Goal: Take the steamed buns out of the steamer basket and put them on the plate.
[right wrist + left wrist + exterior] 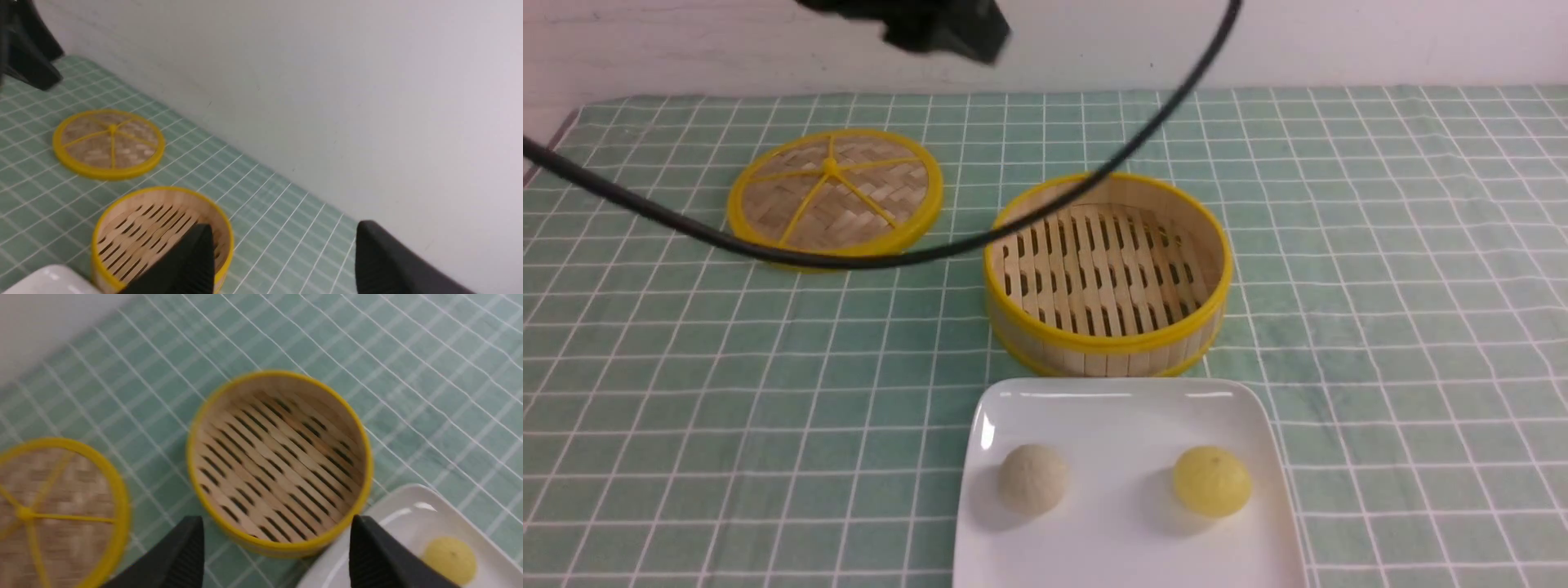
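Observation:
Two steamed buns lie on the white plate (1111,408) at the front: an off-white bun (1032,478) on its left half and a pale yellow bun (1212,480) on its right half. Behind the plate stands the bamboo steamer basket (1107,327), with nothing on its slatted floor. The left wrist view looks down on the basket (282,543), a plate corner (412,498) and the yellow bun (449,559); my left gripper (276,539) hangs open above them, holding nothing. My right gripper (282,249) is open and empty, raised near the wall with the basket (122,241) below it.
The flat woven lid (835,196) lies on the green checked cloth, left of and behind the basket. A black cable (849,260) arcs across the front view, and a dark arm part (931,24) shows at the top edge. A pale wall closes the table's far side.

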`<move>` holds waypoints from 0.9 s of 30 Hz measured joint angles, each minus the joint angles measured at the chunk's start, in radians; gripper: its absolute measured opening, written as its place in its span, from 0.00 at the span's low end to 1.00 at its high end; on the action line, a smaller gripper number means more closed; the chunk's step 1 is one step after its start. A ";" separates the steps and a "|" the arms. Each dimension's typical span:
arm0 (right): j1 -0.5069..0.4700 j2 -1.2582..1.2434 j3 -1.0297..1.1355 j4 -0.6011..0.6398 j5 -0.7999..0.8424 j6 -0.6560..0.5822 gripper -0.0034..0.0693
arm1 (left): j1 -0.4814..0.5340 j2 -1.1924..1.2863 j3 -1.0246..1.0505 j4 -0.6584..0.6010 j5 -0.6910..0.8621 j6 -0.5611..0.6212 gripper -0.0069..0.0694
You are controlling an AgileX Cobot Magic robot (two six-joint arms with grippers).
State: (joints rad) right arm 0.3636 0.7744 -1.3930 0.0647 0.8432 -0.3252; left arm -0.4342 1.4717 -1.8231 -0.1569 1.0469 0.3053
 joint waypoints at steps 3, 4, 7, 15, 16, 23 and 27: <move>0.000 -0.006 0.000 -0.041 -0.036 0.000 0.68 | 0.000 -0.084 -0.015 0.101 -0.030 -0.059 0.71; 0.000 -0.014 0.000 -0.065 -0.042 0.000 0.68 | 0.000 -0.119 -0.016 0.143 -0.034 -0.096 0.71; 0.000 -0.043 0.001 -0.085 -0.042 0.006 0.68 | 0.000 -0.171 -0.018 0.209 -0.028 -0.146 0.71; 0.000 -0.275 0.001 -0.103 0.043 0.112 0.68 | 0.000 -0.229 -0.018 0.284 -0.005 -0.212 0.71; 0.000 -0.316 0.000 -0.103 0.082 0.117 0.68 | 0.000 -0.229 -0.018 0.284 -0.006 -0.214 0.71; 0.000 -0.409 0.064 -0.103 0.240 0.158 0.68 | 0.000 -0.226 -0.018 0.281 -0.044 -0.215 0.71; 0.000 -0.412 0.199 -0.085 0.247 0.186 0.68 | 0.000 -0.220 -0.018 0.266 -0.056 -0.215 0.70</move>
State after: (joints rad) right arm 0.3636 0.3626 -1.1938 -0.0208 1.0906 -0.1390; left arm -0.4342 1.2512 -1.8407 0.1094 0.9911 0.0903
